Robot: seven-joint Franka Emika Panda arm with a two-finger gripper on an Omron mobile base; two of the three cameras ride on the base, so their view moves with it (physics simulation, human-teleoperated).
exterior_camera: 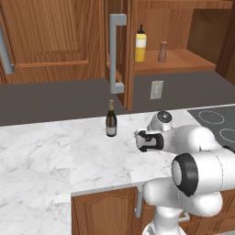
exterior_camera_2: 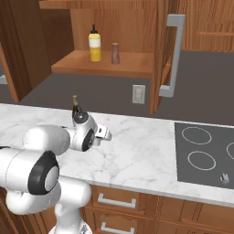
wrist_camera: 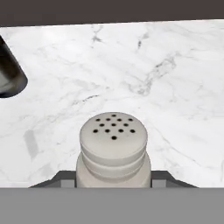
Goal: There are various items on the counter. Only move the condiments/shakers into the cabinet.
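White marble with grey veins makes up the bench [exterior_camera: 55,151], set on a wooden base with drawers, a dark wall behind it and a black cooktop [exterior_camera_2: 205,155] let into its right end. Above the wall hangs the brown wooden cabinet [exterior_camera: 183,62], its door swung open edge-on with the long grey bar handle [exterior_camera: 114,53] facing out. On the cabinet's inner shelf stand the yellow squeeze bottle [exterior_camera: 140,44] with its black pointed cap and, just beside it at 3 o'clock, the small brown shaker [exterior_camera: 162,52], both upright and apart from each other.

On the bench the dark wine bottle [exterior_camera: 111,119] stands upright, near the arm's wrist at about 9 o'clock in the left base view. In the hand view the grey shaker [wrist_camera: 113,151] sits upright at 6 o'clock, its perforated top toward the camera, with the base of the wine bottle at 9 o'clock. The pincer [wrist_camera: 113,181] straddles the grey shaker low down, a dark finger [wrist_camera: 65,178] showing at each side of its body; whether the fingers press on it or stand just off it I cannot tell.
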